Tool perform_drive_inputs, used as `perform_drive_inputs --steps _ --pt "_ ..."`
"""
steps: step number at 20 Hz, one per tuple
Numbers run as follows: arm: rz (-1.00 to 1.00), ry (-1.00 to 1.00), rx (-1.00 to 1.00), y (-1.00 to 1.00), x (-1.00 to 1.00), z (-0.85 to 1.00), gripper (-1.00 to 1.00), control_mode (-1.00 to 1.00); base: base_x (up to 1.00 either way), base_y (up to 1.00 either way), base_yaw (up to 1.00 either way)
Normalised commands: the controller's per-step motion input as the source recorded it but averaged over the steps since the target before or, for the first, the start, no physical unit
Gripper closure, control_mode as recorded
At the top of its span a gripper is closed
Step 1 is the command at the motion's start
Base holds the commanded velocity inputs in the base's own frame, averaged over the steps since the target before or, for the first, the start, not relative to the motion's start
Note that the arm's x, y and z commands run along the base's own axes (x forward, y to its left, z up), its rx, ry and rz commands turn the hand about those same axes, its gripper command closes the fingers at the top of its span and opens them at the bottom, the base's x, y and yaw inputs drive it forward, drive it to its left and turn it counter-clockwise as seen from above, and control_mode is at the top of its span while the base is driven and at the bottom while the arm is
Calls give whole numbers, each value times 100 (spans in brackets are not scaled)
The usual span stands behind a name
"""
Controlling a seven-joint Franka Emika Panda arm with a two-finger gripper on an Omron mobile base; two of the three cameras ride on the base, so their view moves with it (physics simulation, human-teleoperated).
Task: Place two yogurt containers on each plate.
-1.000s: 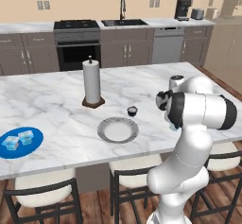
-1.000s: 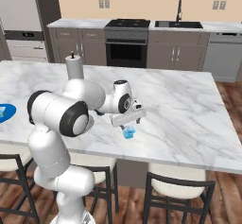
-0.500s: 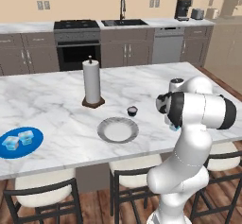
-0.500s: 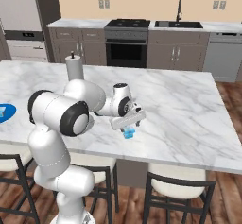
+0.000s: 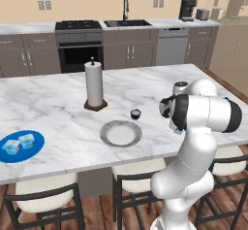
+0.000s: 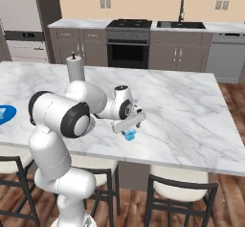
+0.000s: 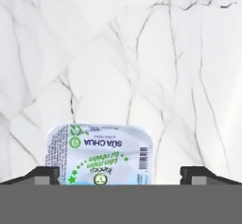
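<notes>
Near the front edge of the marble island (image 6: 182, 111), my claw (image 6: 128, 125) sits lower than a second ago, down over the pale blue yogurt cup with the printed foil lid (image 7: 99, 154). My fingertips (image 7: 41, 175) flank it, spread wider than the cup, nothing gripped yet. That looks like the closing moment. Over on the far left, the bright blue round plate (image 5: 9, 155) already carries two pale blue cups (image 5: 19, 143). The grey-silver rimmed plate (image 5: 121, 133) holds nothing; the dark little cup (image 5: 135, 113) stands just beside it.
</notes>
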Motion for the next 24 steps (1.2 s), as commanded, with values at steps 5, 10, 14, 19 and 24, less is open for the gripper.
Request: perform_drive_inputs --steps 5,10,14,19,24 --pt "7 4 4 1 -6 -10 -100 -100 0 0 0" --pt "8 4 7 0 -14 0 -100 -100 0 0 0" --pt "4 1 3 1 -2 4 -100 -100 0 0 0" --pt "4 0 0 6 0 2 -100 -100 0 0 0" --pt "6 0 0 10 1 0 -100 -100 0 0 0"
